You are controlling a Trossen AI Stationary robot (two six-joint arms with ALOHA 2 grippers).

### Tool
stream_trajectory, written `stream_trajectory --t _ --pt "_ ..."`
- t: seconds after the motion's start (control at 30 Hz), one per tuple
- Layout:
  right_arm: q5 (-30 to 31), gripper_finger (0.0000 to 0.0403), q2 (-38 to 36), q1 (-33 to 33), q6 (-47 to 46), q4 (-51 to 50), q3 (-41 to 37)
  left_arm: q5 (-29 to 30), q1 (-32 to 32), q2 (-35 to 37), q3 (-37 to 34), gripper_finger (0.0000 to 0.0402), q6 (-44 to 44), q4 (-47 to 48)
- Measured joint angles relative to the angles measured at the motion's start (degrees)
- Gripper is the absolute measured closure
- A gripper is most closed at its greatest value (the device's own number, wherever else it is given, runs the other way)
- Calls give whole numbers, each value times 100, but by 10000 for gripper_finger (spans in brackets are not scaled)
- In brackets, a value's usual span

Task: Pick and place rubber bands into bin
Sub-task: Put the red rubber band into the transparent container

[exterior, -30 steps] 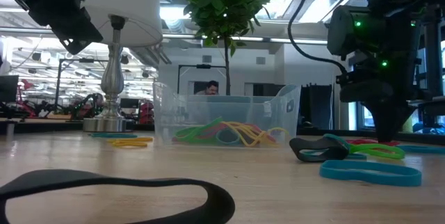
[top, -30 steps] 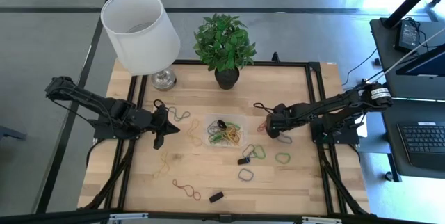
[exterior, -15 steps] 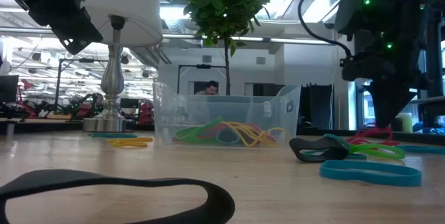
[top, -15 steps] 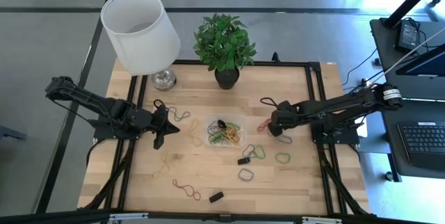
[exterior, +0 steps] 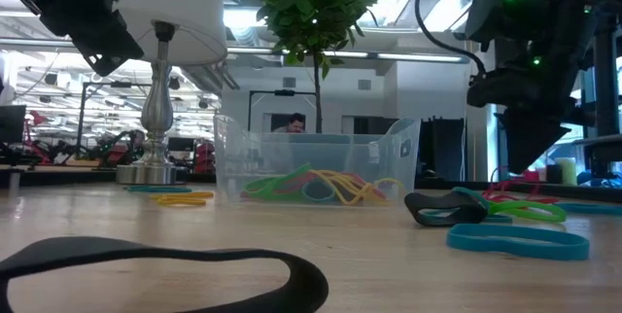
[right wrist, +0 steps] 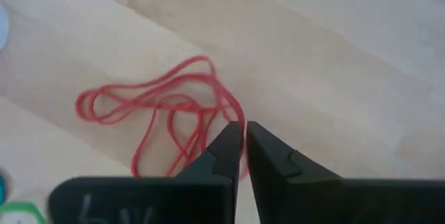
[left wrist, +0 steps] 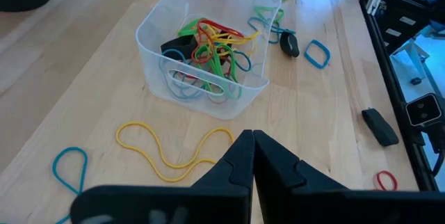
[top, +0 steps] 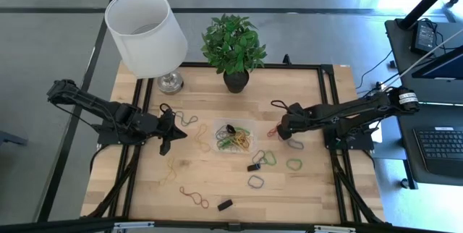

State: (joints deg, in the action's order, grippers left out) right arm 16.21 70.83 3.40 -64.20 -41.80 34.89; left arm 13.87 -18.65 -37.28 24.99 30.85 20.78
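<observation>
The clear bin (top: 233,137) stands mid-table with several coloured rubber bands inside. More rubber bands lie loose on the wood around it. My right gripper (right wrist: 243,130) is just right of the bin (exterior: 316,162), pointing steeply down, shut on a red rubber band (right wrist: 167,109). Left of the bin (left wrist: 201,50), my left gripper (left wrist: 252,137) hangs shut and empty above the table. A yellow band (left wrist: 174,151) lies flat below it. My right gripper pinches one strand of the red rubber band (right wrist: 235,123) between its fingertips, coming from above and slanting down. The rest of the band trails slack from the fingers. Its loops (right wrist: 115,102) lie on the wood.
A white-shaded lamp (top: 145,23) and a potted plant (top: 233,45) stand at the far edge. Green, blue and grey bands (top: 293,164) and small black pieces (top: 225,205) lie on the near right. A black band (exterior: 155,269) lies close to the low camera.
My right gripper has risen a little off the table and tipped slightly. The part of the red band at its fingers has come up with it, while the rest stays on the wood.
</observation>
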Motion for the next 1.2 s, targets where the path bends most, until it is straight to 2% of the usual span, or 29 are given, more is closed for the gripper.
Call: stream_trajectory --t 0.2,0.37,0.53,0.8,1.0,1.2 --pt "325 364 0 -63 11 -37 0 0 0 0 0 398 0 0" --pt "371 364 0 -184 18 -47 0 0 0 0 0 398 -3 0" --pt "385 394 2 -201 39 -29 0 11 0 0 0 398 -4 0" --pt "378 400 -97 -195 22 56 40 13 -2 0 0 398 -7 2" --pt "720 401 -276 -31 28 -261 589 5 -2 -2 0 398 -7 11" --pt "1065 402 -268 183 145 -1166 1603 -2 -2 -2 0 398 -7 22"
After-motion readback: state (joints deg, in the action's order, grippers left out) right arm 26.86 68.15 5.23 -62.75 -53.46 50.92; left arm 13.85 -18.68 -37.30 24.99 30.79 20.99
